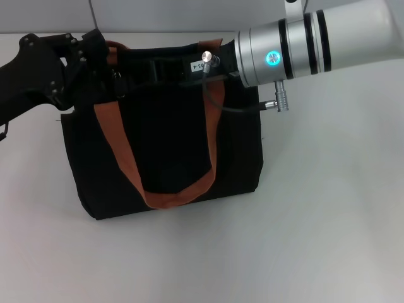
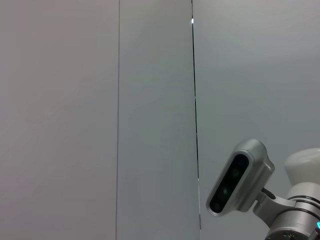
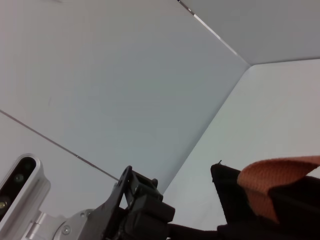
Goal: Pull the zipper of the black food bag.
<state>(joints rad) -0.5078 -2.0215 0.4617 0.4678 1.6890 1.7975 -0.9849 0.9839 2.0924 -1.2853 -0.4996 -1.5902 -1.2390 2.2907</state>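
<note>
The black food bag [image 1: 167,148] stands on the white table, with its top edge raised. Two rust-orange handle straps [image 1: 123,151] lie on it, one looped down across its front. My left gripper [image 1: 101,63] is at the bag's top left corner. It also shows in the right wrist view [image 3: 142,212], beside the bag's corner [image 3: 232,197] and a strap [image 3: 275,182]. My right gripper [image 1: 165,66] lies dark along the bag's top edge, reaching in from the right. The zipper is hidden under the grippers.
The white table [image 1: 328,208] surrounds the bag, with a wall at its far edge. The right arm's silver wrist [image 1: 284,53] hangs over the bag's top right corner. In the left wrist view the right arm's wrist camera [image 2: 240,177] shows before a grey wall.
</note>
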